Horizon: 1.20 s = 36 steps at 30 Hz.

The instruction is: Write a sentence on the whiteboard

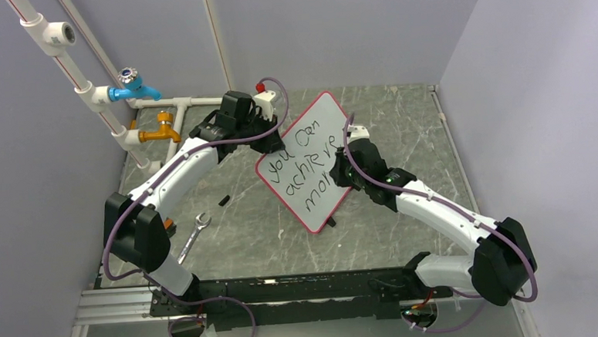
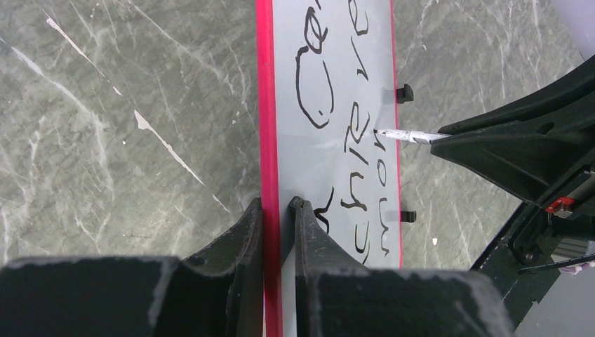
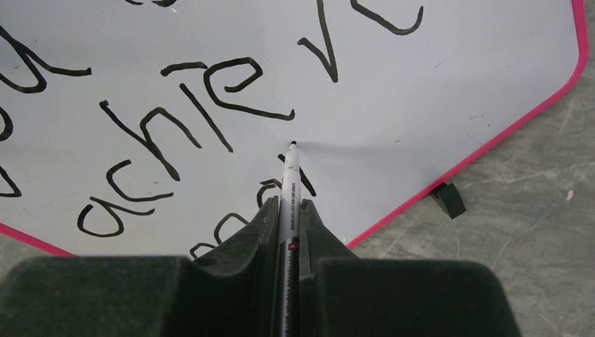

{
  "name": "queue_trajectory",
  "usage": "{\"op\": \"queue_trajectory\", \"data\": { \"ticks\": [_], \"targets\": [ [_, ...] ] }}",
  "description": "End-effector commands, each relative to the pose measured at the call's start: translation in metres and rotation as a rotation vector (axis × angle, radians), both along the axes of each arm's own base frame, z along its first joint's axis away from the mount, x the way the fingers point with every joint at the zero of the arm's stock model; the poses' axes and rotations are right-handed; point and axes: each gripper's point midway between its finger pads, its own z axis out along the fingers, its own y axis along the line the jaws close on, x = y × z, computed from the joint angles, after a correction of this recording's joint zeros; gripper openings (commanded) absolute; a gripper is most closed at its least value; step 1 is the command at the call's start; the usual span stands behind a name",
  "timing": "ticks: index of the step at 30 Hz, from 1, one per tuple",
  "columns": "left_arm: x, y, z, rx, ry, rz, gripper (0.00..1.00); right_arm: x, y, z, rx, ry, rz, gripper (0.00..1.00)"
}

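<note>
The whiteboard (image 1: 310, 148) lies tilted on the grey table, white face up, pink rim, black handwriting "you can achieve mor". My left gripper (image 1: 259, 124) is shut on its far-left rim; the left wrist view shows the jaws clamped on the pink edge (image 2: 266, 140). My right gripper (image 1: 341, 170) is shut on a white marker (image 3: 289, 203), whose black tip (image 3: 291, 144) touches the board (image 3: 393, 105) just right of the "mor" letters. The marker also shows in the left wrist view (image 2: 407, 135).
A wrench (image 1: 193, 236) and a small black piece (image 1: 224, 199) lie on the table left of the board. White pipes with a blue tap (image 1: 133, 88) and an orange tap (image 1: 163, 133) stand at back left. Walls close in both sides.
</note>
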Motion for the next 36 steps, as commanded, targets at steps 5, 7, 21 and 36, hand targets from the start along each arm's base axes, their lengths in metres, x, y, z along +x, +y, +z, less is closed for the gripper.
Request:
{"op": "queue_trajectory", "data": {
  "ticks": [5, 7, 21, 36],
  "targets": [
    [0.008, 0.001, 0.018, 0.039, -0.106, -0.011, 0.0, 0.009, -0.004, 0.04, 0.032, -0.097, -0.028, 0.0],
    [0.008, 0.002, 0.017, 0.039, -0.103, -0.011, 0.0, 0.007, -0.008, 0.043, 0.029, -0.103, -0.036, 0.0],
    [0.008, 0.001, 0.018, 0.038, -0.105, -0.013, 0.0, -0.001, -0.013, 0.017, 0.017, -0.057, -0.035, 0.0],
    [0.008, 0.001, 0.019, 0.034, -0.106, -0.014, 0.0, 0.0, -0.011, -0.001, 0.018, -0.025, -0.029, 0.0]
  ]
}}
